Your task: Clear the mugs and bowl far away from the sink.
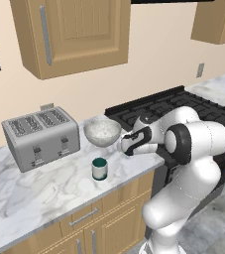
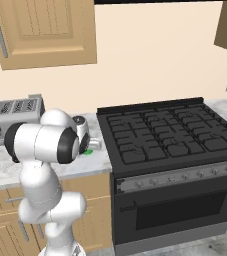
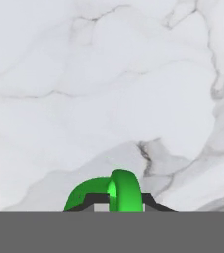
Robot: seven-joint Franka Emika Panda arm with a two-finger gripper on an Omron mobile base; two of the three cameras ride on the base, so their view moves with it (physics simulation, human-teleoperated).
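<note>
The bright green mug (image 3: 99, 190) sits at the bottom of the hand view, its rim and handle pinched between my gripper (image 3: 117, 203), which is shut on it above the marble counter. A sliver of that green mug (image 2: 87, 151) peeks out beside the hand in the right base view. The dark teal mug (image 1: 99, 169) stands upright near the counter's front edge. The speckled whitish bowl (image 1: 102, 131) rests behind it, just left of my wrist. The sink is out of view.
A silver toaster (image 1: 40, 136) stands at the back left of the marble counter (image 1: 29, 198). The black stovetop (image 2: 170, 132) adjoins the counter on the right. Wooden cabinets (image 1: 74, 34) hang overhead.
</note>
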